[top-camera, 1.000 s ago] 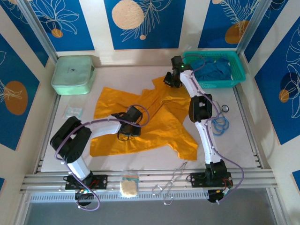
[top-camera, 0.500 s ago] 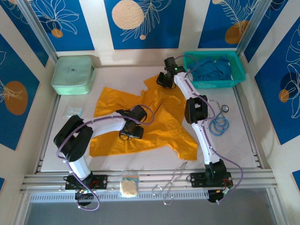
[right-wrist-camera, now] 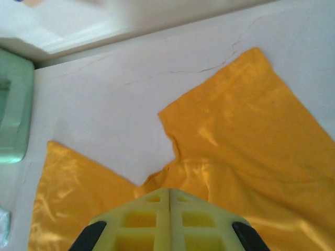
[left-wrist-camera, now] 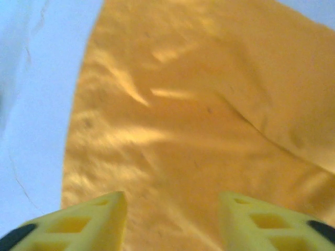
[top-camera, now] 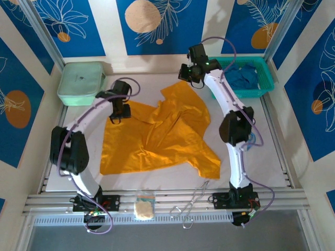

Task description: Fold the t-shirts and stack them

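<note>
The left arm (top-camera: 94,112) and right arm (top-camera: 222,94) are white tubes with black joints and black bases (top-camera: 94,202), trailed by looping purple cables (top-camera: 127,81). The left gripper (left-wrist-camera: 171,201) and right gripper (right-wrist-camera: 169,194) have yellow fingers with square cut-outs and black pads.

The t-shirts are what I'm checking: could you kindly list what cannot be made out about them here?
- Blue t-shirts, top view: bunched in the teal basket, partly behind the right arm; number unclear.
- Orange t-shirt, top view: far-left corner under the left gripper.
- Orange t-shirt, left wrist view: blurred, cut off by the frame edges.
- Small packet, top view: too small to identify.
</note>
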Robot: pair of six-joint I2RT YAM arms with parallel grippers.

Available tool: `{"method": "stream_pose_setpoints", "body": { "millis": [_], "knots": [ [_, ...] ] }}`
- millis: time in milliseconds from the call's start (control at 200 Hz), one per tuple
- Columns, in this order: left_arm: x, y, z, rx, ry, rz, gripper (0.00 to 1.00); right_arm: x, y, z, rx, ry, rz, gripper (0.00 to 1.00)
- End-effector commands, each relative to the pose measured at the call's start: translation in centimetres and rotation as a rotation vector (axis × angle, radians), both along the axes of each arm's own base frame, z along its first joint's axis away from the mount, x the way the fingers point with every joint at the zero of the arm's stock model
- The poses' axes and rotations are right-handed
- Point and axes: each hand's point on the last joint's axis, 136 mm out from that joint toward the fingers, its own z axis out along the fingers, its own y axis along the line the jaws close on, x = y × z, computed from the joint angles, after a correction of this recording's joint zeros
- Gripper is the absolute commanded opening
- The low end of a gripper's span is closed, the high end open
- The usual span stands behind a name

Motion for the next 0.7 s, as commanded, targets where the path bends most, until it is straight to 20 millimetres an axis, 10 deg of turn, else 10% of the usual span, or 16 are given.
{"method": "stream_pose_setpoints", "body": {
  "millis": [0, 460, 695],
  "knots": [
    [2.5, 0.5, -1.7, -0.018, 0.042, -0.007, 0.39, -2.9, -1.8, -2.2, -0.102, 0.031, -0.012, 0.00],
    [15.4, 3.0, -7.0, -0.088, -0.019, 0.082, 0.26, -11.8, -6.4, -11.1, -0.174, 0.227, -0.108, 0.00],
    [17.3, 2.6, -11.7, -0.117, 0.086, 0.098, 0.26, -13.0, -8.6, -17.1, -0.192, 0.386, -0.238, 0.00]
  ]
}}
